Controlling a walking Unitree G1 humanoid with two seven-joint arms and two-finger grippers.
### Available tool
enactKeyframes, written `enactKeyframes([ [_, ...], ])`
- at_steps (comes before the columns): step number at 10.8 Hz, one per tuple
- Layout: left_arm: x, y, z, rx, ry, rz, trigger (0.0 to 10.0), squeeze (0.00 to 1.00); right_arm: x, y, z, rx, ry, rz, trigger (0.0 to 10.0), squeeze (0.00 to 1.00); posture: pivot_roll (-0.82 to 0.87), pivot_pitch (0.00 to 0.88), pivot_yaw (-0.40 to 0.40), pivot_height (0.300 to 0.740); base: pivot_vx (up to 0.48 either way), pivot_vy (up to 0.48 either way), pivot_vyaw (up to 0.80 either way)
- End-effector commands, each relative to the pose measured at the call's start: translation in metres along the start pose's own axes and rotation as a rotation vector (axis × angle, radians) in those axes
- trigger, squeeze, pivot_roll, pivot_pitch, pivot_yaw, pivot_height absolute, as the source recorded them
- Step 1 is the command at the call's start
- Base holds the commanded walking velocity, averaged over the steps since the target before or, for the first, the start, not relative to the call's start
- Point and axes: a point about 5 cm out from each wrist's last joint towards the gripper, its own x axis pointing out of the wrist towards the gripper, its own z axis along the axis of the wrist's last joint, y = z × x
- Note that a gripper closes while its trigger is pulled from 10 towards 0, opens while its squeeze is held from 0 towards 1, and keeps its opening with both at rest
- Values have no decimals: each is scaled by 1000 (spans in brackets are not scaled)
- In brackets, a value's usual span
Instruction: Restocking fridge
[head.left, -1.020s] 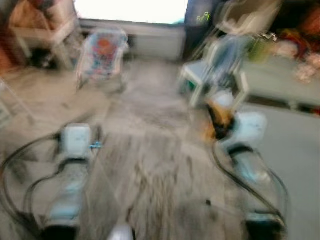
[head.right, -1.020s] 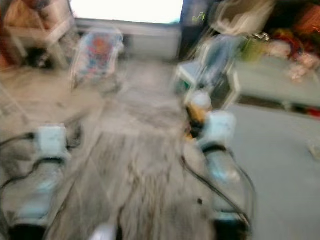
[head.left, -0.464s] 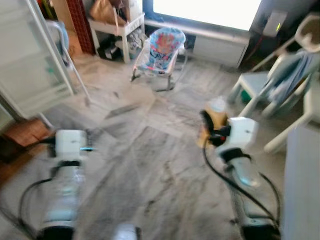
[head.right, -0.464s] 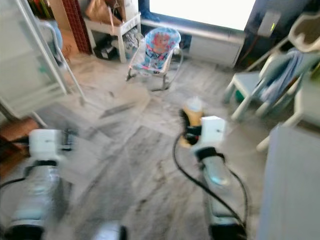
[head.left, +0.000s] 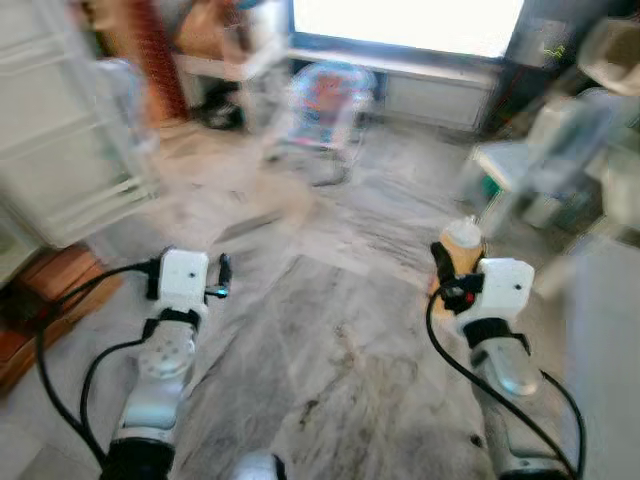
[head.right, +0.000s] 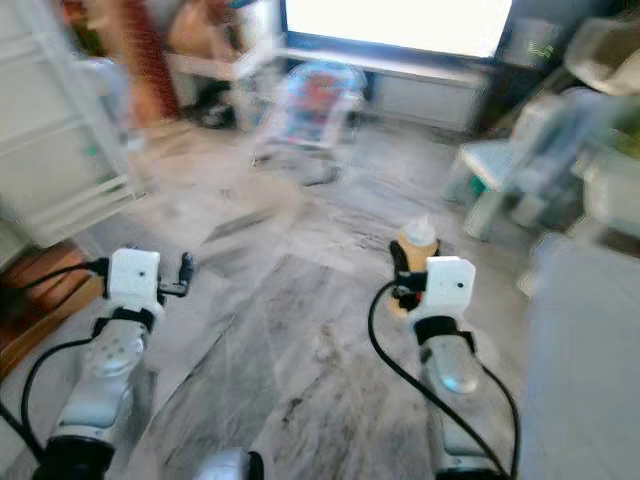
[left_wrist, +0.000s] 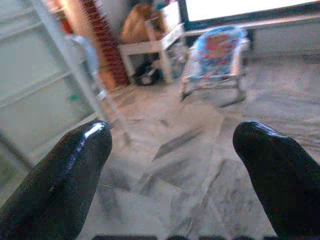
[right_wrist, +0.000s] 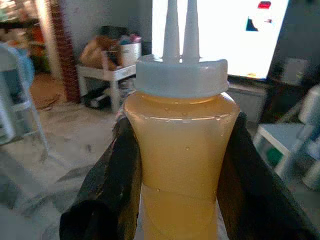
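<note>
My right gripper (right_wrist: 175, 165) is shut on a squeeze bottle (right_wrist: 181, 150) of yellow-orange sauce with a white twin-nozzle cap, held upright in front of me at the right (head.left: 462, 250). One black finger (right_wrist: 112, 185) presses each side of the bottle. My left gripper (left_wrist: 175, 165) is open and holds nothing; its two black fingers (left_wrist: 70, 170) stand wide apart above the floor. In the head view the left gripper (head.left: 222, 272) is at the left, at about the same height as the right one.
Grey marble floor (head.left: 320, 330) lies ahead. A white fridge door or cabinet (head.left: 60, 150) stands at the far left. A colourful baby bouncer (left_wrist: 217, 52) sits by the bright TV screen. A white side table (left_wrist: 155, 47) is beside it. White chairs (head.left: 530, 150) stand at right.
The camera has swung and the picture has shifted; the view is blurred. The right gripper still holds the bottle and the left stays open.
</note>
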Motion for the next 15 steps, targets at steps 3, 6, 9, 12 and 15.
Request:
enactKeyframes([
  [3, -1, 10, -2, 21, 6, 47, 10000, 0, 18, 16, 12, 2, -54, 76, 10000, 0, 112, 54, -12, 740, 0, 480, 785],
  [6, -6, 12, -4, 35, -23, 49, 10000, 0, 21, 22, 15, -9, -68, 121, 10000, 0, 115, 59, -30, 740, 123, 405, 777],
  [9, -5, 11, -5, 5, -7, 22, 10000, 0, 24, 22, 18, -18, -79, 141, 10000, 0, 112, 56, -41, 740, 474, 0, 765],
  [12, -6, 9, -5, -1, -10, 15, 10000, 0, 25, 23, 20, -34, -87, 166, 10000, 0, 112, 59, -52, 740, 480, 0, 700],
  [15, -6, 7, -7, -12, 0, 17, 10000, 0, 28, 30, 21, -52, -94, 216, 10000, 0, 114, 62, -59, 740, 480, 0, 640],
])
